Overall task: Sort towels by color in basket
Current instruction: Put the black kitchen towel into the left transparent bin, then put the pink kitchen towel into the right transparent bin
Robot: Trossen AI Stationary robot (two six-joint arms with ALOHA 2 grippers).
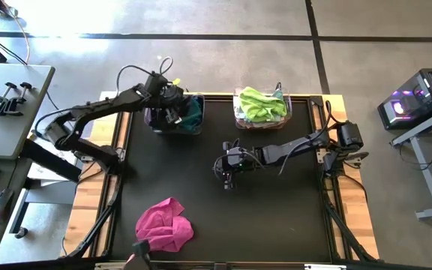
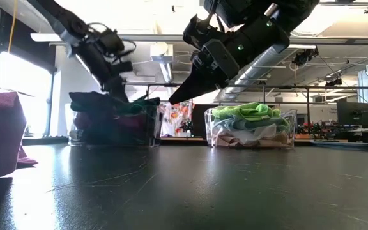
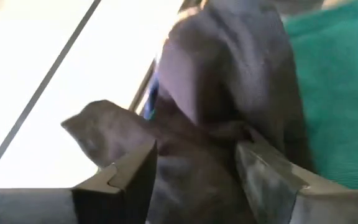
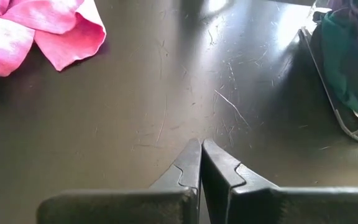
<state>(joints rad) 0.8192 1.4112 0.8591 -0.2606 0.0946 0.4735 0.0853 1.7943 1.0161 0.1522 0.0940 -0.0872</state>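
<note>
We find the black table (image 1: 276, 217) bearing two clear plastic baskets. The dark-towel basket (image 1: 193, 126) holds teal and purple cloths; beside it, the second basket (image 1: 240, 118) holds lime green towels (image 1: 259, 103). A crumpled magenta towel (image 1: 165, 223) lies well apart, long axis diagonal. The left gripper (image 3: 194, 165), fingers spread, straddles a purple cloth (image 3: 229, 68) in the dark-towel basket. The right gripper (image 4: 201, 149) hovers nearby, fingers pressed together.

far left of black-topped bench (image 1: 276, 217): clear plastic bin of dark towels (image 1: 188, 118), left gripper (image 1: 172, 105) positioned in it | far right: clear plastic bin of light towels (image 1: 261, 105) | centre: right gripper (image 1: 228, 169) held above bench | near left: crumpled magenta towel (image 1: 165, 223) laid on bench
</note>
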